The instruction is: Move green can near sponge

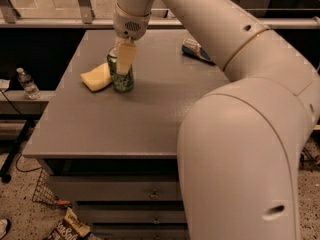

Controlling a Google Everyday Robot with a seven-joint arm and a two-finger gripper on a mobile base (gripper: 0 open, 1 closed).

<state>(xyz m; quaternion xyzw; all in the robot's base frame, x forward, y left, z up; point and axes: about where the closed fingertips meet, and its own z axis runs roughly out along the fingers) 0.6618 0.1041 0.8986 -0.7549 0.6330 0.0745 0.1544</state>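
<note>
The green can [121,79] stands upright on the grey table [150,114], at its back left. The pale yellow sponge [96,77] lies flat just left of the can, touching it or nearly so. My gripper [123,59] comes straight down from above onto the can and covers its top and upper front. The can's base rests on the table top.
A blue-and-silver can [196,50] lies on its side at the back right of the table. My large white arm fills the right side of the view. A plastic bottle [26,83] stands on a low ledge to the left. A snack bag [67,227] lies on the floor.
</note>
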